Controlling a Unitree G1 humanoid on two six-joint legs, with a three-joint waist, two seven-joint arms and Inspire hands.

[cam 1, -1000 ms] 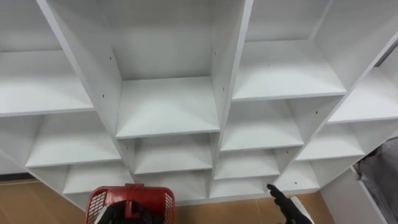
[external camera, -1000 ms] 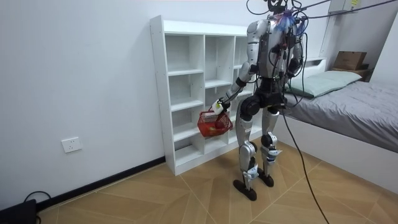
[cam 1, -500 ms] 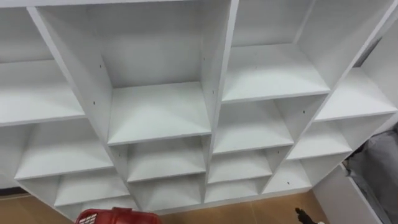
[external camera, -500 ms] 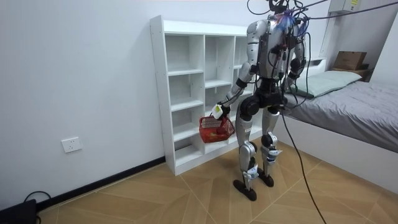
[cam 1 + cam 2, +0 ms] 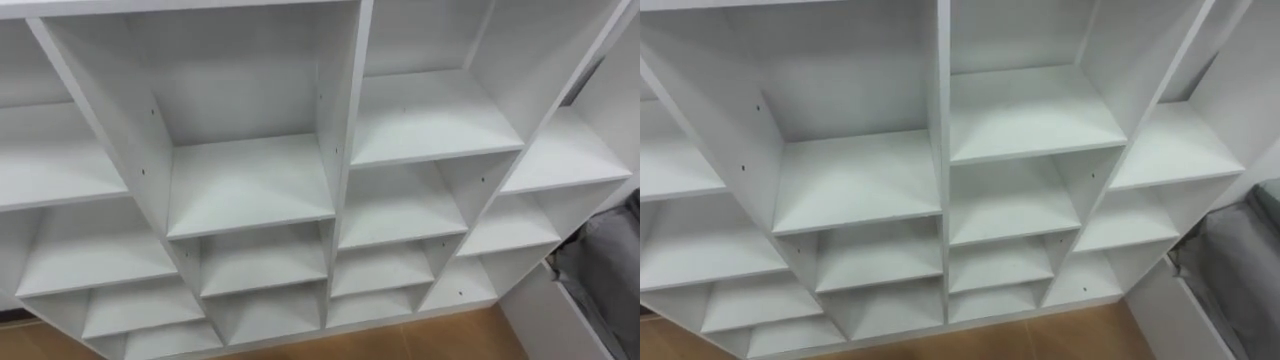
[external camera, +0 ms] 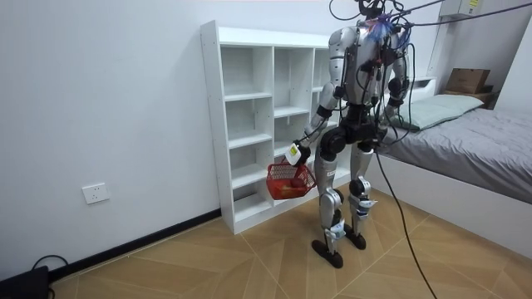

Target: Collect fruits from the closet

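The white closet [image 5: 250,180] stands right in front of me, and every compartment I see in the eye views has a bare shelf [image 5: 855,180]. In the room view I stand facing the closet [image 6: 249,124]. My left hand [image 6: 296,154] hangs low at the room view's left, curled on the handle of a red basket [image 6: 289,179]. Something orange lies in the basket's bottom. My right hand [image 6: 391,112] hangs beside my hip on the bed side, too small to read.
A bed with a grey cover [image 6: 474,141] stands close on my right at the room view's right, its corner [image 5: 600,270] at the eye view's right edge. A cardboard box [image 6: 468,80] sits by the bed's head. Wooden floor [image 6: 208,266] lies open at the room view's left.
My left hand has lowered the red basket a little, out of the eye view. My right hand has also dropped below that view, which has tilted upward.
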